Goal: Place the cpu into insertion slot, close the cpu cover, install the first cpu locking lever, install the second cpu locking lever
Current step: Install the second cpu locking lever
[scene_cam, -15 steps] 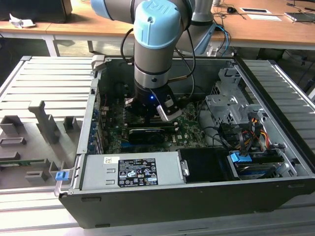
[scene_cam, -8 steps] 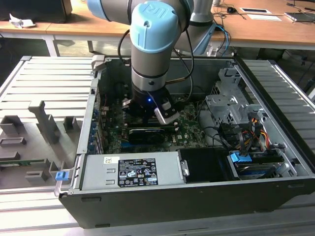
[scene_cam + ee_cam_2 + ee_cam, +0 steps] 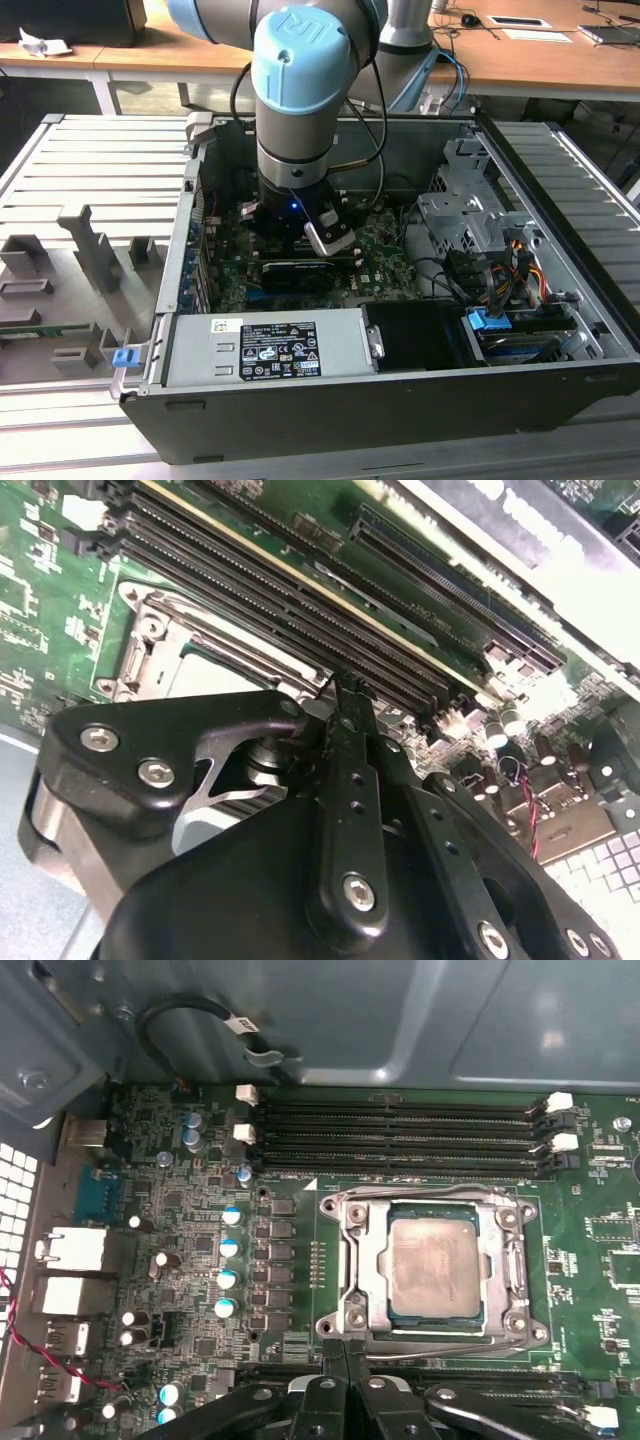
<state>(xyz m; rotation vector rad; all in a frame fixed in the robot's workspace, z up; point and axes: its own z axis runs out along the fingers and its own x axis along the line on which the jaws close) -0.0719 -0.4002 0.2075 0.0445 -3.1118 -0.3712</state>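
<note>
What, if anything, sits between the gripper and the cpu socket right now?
Nothing visible: in the first wrist view the gripper hangs at the edge of the insertion slot, where the cpu lies under the lowered cpu cover.

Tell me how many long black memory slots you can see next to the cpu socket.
8, lying side by side in two banks of 4, one along each of two opposite edges of the insertion slot. In the second wrist view the gripper hides part of them.

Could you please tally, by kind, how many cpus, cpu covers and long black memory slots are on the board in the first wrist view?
cpu: 1
cpu cover: 1
long black memory slots: 8
Total: 10
</note>
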